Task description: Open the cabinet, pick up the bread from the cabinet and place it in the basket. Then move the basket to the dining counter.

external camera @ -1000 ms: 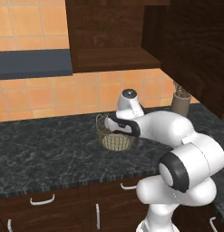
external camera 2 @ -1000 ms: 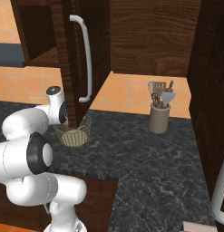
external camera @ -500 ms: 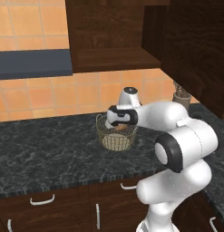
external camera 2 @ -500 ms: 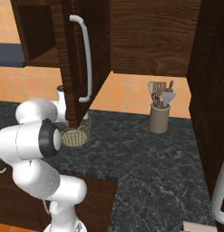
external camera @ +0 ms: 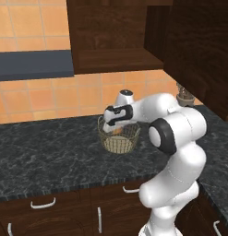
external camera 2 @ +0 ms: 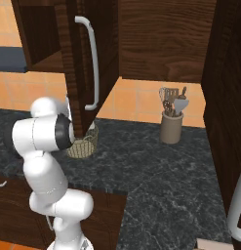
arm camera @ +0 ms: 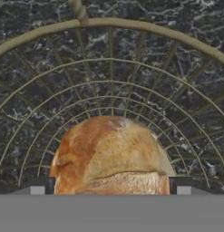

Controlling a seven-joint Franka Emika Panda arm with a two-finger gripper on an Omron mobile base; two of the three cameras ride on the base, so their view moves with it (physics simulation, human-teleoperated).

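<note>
Hand (external camera: pixel 116 125) hovering over the basket (external camera: pixel 118 139), jaws spread wide, gripping the bread. Down along the hand view: bread (arm camera: pixel 109 156) held inside the basket (arm camera: pixel 109 27), right between the two fingertips (arm camera: pixel 37 186), one tip either side of the roll, both touching it. Golden-brown roll, held above the basket bottom, wire mesh curving up behind it. From the left base view, a sliver of bread (external camera: pixel 118 132) just visible under the hand, inside the rim. Basket standing upright on the black speckled tabletop (external camera: pixel 46 152), close to the tiled wall. Over on the right base view, basket (external camera 2: pixel 84 145) half hidden behind the open cabinet door (external camera 2: pixel 75 63), silver bar handle (external camera 2: pixel 92 68) hanging in front. Utensil pot (external camera 2: pixel 171 126) well apart, farther along the tabletop (external camera 2: pixel 156 171). Cabinet (external camera: pixel 111 37) open overhead, shelf bare where visible.
</note>
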